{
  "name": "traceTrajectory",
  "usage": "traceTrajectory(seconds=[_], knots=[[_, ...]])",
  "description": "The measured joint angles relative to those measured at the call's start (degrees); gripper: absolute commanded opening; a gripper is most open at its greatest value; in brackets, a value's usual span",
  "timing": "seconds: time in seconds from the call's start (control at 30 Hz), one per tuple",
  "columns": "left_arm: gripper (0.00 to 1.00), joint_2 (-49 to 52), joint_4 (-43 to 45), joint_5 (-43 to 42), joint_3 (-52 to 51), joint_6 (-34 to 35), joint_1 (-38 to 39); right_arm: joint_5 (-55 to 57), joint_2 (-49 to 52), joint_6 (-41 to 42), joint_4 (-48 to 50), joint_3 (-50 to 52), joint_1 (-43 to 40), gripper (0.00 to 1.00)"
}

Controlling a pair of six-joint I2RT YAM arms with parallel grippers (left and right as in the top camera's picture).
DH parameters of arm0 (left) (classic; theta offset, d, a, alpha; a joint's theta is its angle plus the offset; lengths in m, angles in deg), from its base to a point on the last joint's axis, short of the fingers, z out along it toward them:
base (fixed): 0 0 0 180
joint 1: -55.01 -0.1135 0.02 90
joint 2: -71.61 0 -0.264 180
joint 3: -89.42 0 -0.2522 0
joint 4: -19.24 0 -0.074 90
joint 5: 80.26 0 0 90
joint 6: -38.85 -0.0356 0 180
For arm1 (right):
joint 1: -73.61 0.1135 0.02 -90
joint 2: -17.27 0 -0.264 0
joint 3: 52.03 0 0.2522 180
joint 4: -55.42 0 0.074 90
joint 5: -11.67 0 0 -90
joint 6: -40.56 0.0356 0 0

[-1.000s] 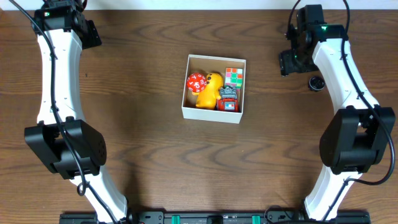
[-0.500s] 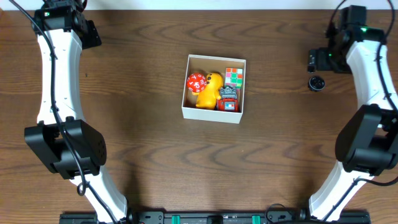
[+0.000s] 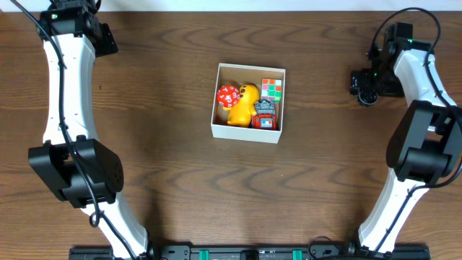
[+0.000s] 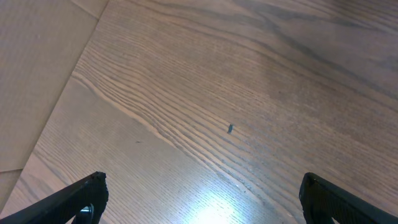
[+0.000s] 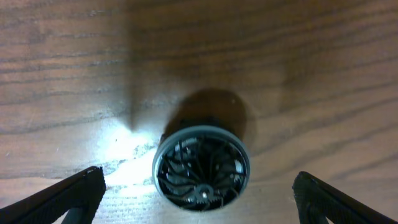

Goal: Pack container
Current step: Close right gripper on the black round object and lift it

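Note:
The container (image 3: 245, 133), a square white box with a brown inside, sits mid-table. It holds a red die (image 3: 228, 95), a yellow duck (image 3: 244, 105), a colour-cube puzzle (image 3: 271, 88) and a small red and grey toy (image 3: 266, 117). A small round black disc with a grey rim (image 5: 201, 165) lies on the wood at the far right (image 3: 367, 99). My right gripper (image 3: 365, 84) hangs over it, open, a finger on each side of the disc (image 5: 199, 199), not touching it. My left gripper (image 3: 108, 40) is open and empty at the far left back (image 4: 202, 199).
The table is dark wood. A pale surface (image 4: 37, 74) beyond the table's edge shows at the left of the left wrist view. Both arm bases stand at the front edge.
My right arm swung right, away from the container, then came back a little and settled over the black disc. The left arm and the toys in the container have not moved.

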Motion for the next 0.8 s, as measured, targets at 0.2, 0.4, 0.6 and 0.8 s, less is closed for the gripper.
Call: traceTrajectory(seconds=[0.2, 0.4, 0.6, 0.8], knots=[[0.98, 0.00, 0.02, 0.00, 0.00, 0.00, 0.00, -0.17, 0.66, -0.81, 1.66, 0.00, -0.02, 0.99], [0.98, 0.00, 0.02, 0.00, 0.00, 0.00, 0.00, -1.07, 3.91, -0.90, 1.51, -0.07, -0.02, 0.99], [0.98, 0.00, 0.02, 0.00, 0.00, 0.00, 0.00, -1.31, 3.91, -1.40, 1.84, -0.11, -0.07, 0.80], [0.98, 0.00, 0.02, 0.00, 0.00, 0.00, 0.00, -1.25, 3.93, -1.55, 1.11, -0.11, -0.07, 0.64]])
